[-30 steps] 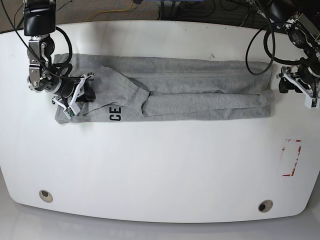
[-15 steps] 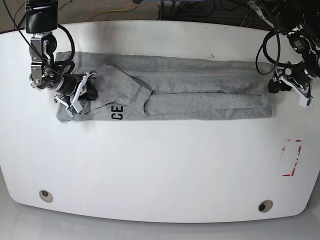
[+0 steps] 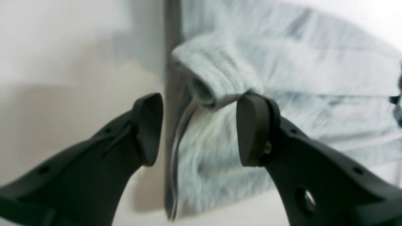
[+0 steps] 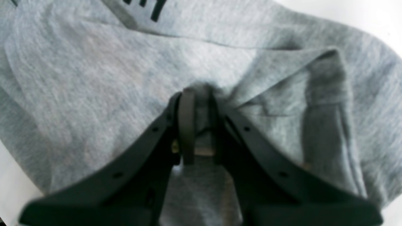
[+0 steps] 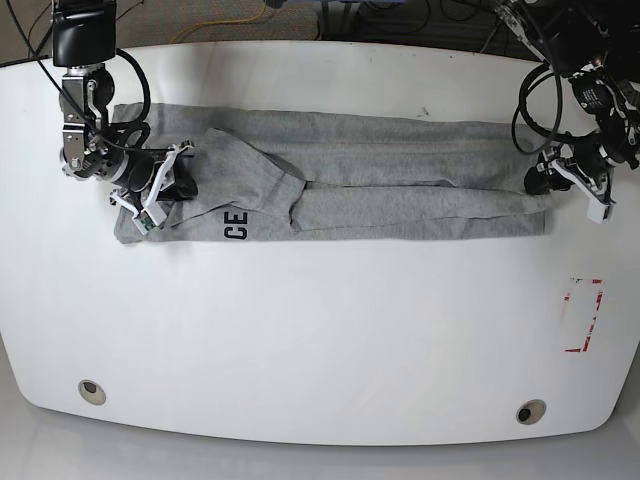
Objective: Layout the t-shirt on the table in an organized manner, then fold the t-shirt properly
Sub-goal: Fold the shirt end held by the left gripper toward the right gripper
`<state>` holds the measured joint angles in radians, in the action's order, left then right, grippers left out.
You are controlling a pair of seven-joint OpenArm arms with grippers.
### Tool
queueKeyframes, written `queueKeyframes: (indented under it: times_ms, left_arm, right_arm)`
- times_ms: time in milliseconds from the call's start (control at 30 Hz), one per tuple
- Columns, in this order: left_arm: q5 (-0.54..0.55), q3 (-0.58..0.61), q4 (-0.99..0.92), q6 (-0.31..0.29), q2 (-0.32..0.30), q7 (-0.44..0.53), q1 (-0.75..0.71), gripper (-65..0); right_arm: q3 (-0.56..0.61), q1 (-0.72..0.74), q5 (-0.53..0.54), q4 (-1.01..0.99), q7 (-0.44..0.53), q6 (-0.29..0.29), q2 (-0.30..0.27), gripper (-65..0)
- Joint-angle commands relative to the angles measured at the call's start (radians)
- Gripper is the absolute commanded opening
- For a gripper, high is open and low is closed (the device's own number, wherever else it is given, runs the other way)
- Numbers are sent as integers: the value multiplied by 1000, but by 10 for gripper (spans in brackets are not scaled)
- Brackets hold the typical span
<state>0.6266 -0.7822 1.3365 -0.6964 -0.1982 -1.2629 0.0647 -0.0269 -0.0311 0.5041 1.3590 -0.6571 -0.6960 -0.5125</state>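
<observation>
T-shirt is already folded lengthwise into a band across the table, pinched by the right gripper and straddled by the spread left gripper, crosswise folds remaining.

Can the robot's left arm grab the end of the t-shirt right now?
Probably yes. The left gripper has its jaws open, straddling the folded edge of the t-shirt, and nothing sits between them and the cloth. It would likely only need to close.
</observation>
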Motion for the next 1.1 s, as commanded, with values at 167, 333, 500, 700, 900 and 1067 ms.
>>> queueKeyframes:
  times_ms: [167,333,500,700,900,1067]
  left_arm:
    - [12,31,-76,-2,-14,53,20,-299]
    - [11,85,-98,-2,-14,56,28,-303]
    - [11,131,-88,-2,-14,56,27,-342]
    - [9,169,-71,-2,-16,58,25,-615]
    - [-38,183,47,-2,-14,58,-3,-637]
    - [-138,214,196,-2,-10,58,-9,-639]
  right_arm:
    - [0,3,-15,4,-31,-2,-10,-563]
    - [-1,3,-15,4,-31,-2,-10,-563]
    - [-3,3,-15,4,-31,-2,-10,-563]
    - [-3,3,-14,6,-31,-2,-8,-563]
    - [-3,3,-14,6,-31,-2,-8,-563]
    - [-5,1,-14,6,-31,-2,10,-563]
